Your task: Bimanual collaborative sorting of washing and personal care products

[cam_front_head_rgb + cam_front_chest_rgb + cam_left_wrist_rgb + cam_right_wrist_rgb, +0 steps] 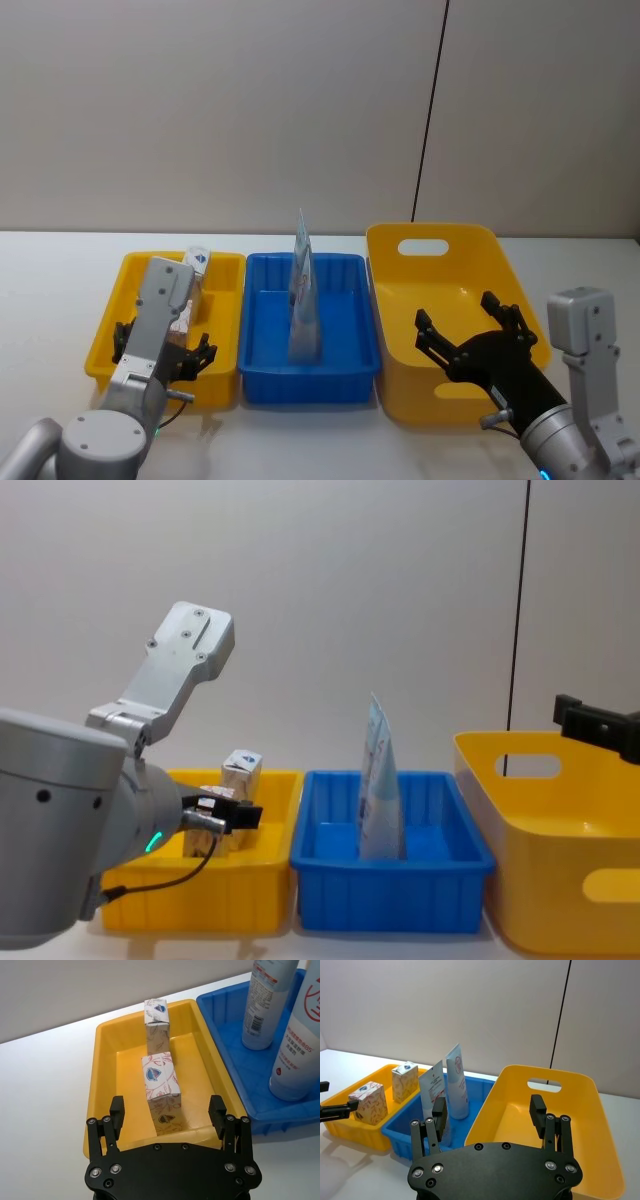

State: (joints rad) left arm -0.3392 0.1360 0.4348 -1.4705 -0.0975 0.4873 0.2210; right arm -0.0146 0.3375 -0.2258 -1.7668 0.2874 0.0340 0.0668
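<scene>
On a white table (50, 270), the left gripper (167, 1102) hangs over the near end of the small yellow bin (106, 1075), its claw spread apart and clamped on nothing. The near carton (160, 1085) stands upright just beyond the fingers, and the far carton (156, 1017) stands at the bin's back wall. In the blue bin (265, 325) alongside, the near pouch (432, 1087) and the far pouch (456, 1077) stand upright close together. At right, the right gripper (458, 322) hovers over the large yellow bin (440, 280), its claw likewise apart and holding nothing.
</scene>
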